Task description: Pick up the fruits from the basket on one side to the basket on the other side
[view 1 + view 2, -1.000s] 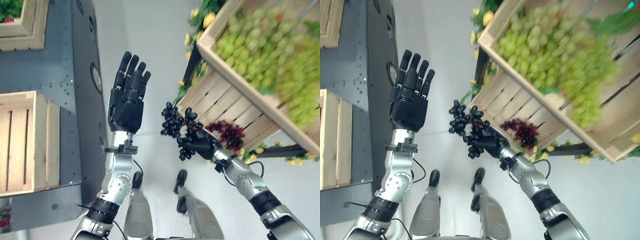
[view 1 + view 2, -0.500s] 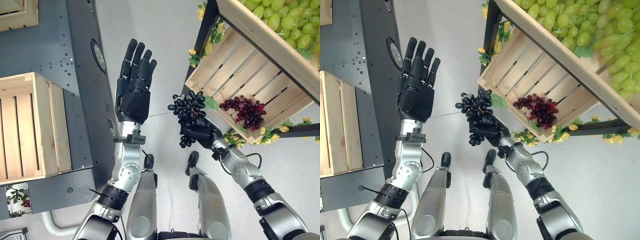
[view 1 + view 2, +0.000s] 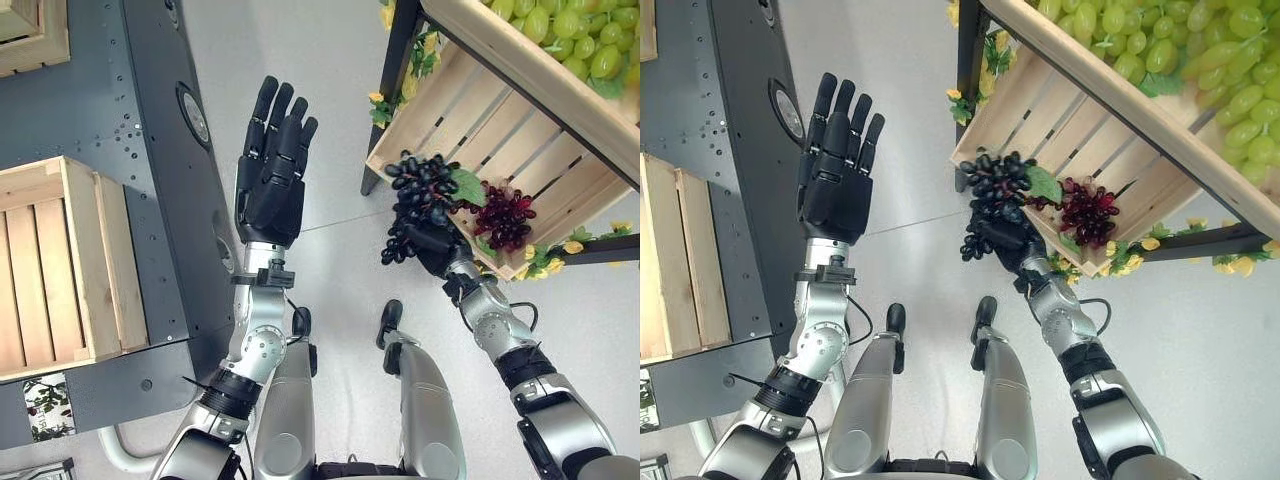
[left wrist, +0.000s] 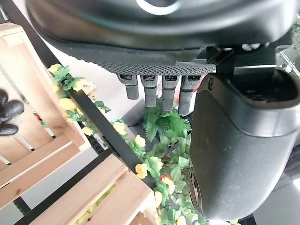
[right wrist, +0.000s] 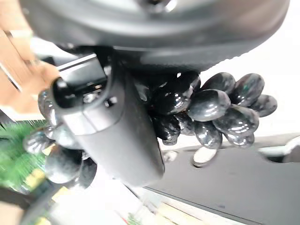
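A bunch of black grapes (image 3: 421,194) with a green leaf is clutched in my right hand (image 3: 436,247), level with the front rim of the lower wooden crate (image 3: 432,110) on the right. In the right wrist view the thumb (image 5: 110,132) curls over the black grapes (image 5: 220,108). A bunch of red grapes (image 3: 505,216) lies in that crate. My left hand (image 3: 272,165) is raised in the middle, open and holding nothing; its fingers (image 4: 155,88) are straight. An empty slatted crate (image 3: 52,268) sits on the dark table (image 3: 150,150) at the left.
An upper crate (image 3: 1110,110) full of green grapes (image 3: 1162,48) overhangs the lower one on a black stand (image 3: 397,62) trimmed with yellow flowers and leaves (image 4: 161,161). Another wooden crate's corner (image 3: 35,35) shows at the far left. Pale floor (image 3: 330,70) lies between table and stand.
My right hand has carried the black grapes rightward, from mid-gap to the lower crate's front rim. The left hand has kept its raised pose. The camera has shifted slightly.
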Tool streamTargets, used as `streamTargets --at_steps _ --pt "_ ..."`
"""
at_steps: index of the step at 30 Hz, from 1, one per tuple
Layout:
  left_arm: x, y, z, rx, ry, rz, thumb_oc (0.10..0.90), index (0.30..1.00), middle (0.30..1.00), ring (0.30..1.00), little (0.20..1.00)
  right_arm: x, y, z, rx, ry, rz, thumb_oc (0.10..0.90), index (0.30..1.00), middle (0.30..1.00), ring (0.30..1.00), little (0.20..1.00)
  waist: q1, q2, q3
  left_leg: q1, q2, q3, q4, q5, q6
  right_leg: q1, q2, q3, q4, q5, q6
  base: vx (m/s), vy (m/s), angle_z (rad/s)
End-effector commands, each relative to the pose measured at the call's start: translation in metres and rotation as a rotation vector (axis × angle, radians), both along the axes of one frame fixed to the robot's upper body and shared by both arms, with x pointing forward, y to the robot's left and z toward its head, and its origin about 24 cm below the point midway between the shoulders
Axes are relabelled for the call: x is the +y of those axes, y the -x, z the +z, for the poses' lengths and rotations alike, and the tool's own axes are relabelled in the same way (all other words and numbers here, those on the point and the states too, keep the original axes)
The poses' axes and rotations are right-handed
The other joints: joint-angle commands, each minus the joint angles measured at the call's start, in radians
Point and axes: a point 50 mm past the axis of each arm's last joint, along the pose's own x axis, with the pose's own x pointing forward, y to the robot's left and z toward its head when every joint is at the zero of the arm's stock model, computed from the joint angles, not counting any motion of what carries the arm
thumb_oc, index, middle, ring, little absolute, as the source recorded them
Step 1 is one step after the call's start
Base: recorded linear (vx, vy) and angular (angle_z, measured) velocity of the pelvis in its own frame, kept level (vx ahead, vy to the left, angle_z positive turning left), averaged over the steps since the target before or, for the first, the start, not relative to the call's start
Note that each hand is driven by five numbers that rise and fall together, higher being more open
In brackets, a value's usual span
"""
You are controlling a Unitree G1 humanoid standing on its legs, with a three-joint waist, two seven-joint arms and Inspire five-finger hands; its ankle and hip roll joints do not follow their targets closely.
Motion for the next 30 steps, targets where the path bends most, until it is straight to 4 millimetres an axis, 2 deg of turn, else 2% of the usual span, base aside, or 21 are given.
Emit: streamTargets --at_steps 1,7,15,21,22,23,24,30 --pt "-0.009 0.012 0.049 -0.266 0.003 -0.054 0.800 0.900 0.900 0.900 0.900 -0.021 -0.015 0.095 -0.397 -0.200 -0.114 0.400 0.300 0.300 0.300 0.300 -0.015 0.057 -0.012 -0.069 -0.018 0.020 -0.047 0.114 0.005 0.125 -0.023 0.023 -0.015 -0.037 0.012 0.07 -0.028 0.00" --pt "-0.008 0.010 0.048 -0.249 -0.006 -0.063 0.800 0.900 0.900 0.900 0.900 -0.041 -0.017 0.100 -0.379 -0.299 -0.228 0.400 0.300 0.300 0.300 0.300 -0.015 0.056 -0.012 -0.075 -0.010 0.023 -0.042 0.116 0.003 0.135 -0.016 0.023 -0.036 -0.031 0.011 0.07 -0.024 -0.06" --pt "-0.007 0.009 0.045 -0.220 -0.020 -0.074 0.800 0.900 0.900 0.900 0.900 -0.072 -0.015 0.091 -0.296 -0.409 -0.437 0.400 0.300 0.300 0.300 0.300 -0.013 0.051 -0.012 -0.073 0.002 0.030 -0.031 0.097 0.004 0.149 -0.015 0.013 -0.047 -0.031 0.011 0.07 -0.025 -0.04" --pt "-0.009 0.009 0.043 -0.202 -0.032 -0.088 0.800 0.900 0.900 0.900 0.900 -0.090 -0.015 0.097 -0.274 -0.423 -0.539 0.400 0.300 0.300 0.300 0.300 -0.010 0.050 -0.012 -0.078 0.002 0.031 -0.035 0.092 0.010 0.149 -0.017 0.005 -0.056 -0.019 0.014 0.06 -0.027 0.00" --pt "-0.009 0.009 0.044 -0.198 -0.038 -0.093 0.800 0.900 0.900 0.900 0.900 -0.094 -0.014 0.100 -0.272 -0.416 -0.560 0.508 0.462 0.462 0.462 0.462 -0.008 0.048 -0.012 -0.082 0.001 0.030 -0.035 0.093 0.010 0.149 -0.016 0.002 -0.060 -0.018 0.014 0.02 -0.033 0.00" --pt "-0.009 0.009 0.044 -0.195 -0.042 -0.098 0.800 0.900 0.900 0.900 0.900 -0.096 -0.014 0.102 -0.272 -0.411 -0.566 0.642 0.662 0.662 0.662 0.662 -0.007 0.048 -0.012 -0.085 0.002 0.029 -0.034 0.093 0.010 0.148 -0.016 0.000 -0.062 -0.017 0.014 0.04 -0.046 0.00" --pt "-0.010 0.009 0.044 -0.188 -0.046 -0.103 0.800 0.900 0.900 0.900 0.900 -0.097 -0.014 0.104 -0.273 -0.405 -0.562 0.800 0.900 0.900 0.900 0.900 -0.006 0.048 -0.012 -0.089 0.003 0.028 -0.033 0.092 0.011 0.144 -0.016 -0.001 -0.059 -0.017 0.014 0.04 -0.041 0.01" --pt "-0.008 0.008 0.037 -0.158 -0.068 -0.110 0.800 0.900 0.900 0.900 0.900 -0.103 -0.014 0.110 -0.235 -0.352 -0.612 0.800 0.900 0.900 0.900 0.900 -0.001 0.037 -0.012 -0.100 0.008 0.026 -0.022 0.079 0.016 0.130 -0.016 -0.007 -0.051 -0.019 0.017 0.03 -0.023 -0.01"
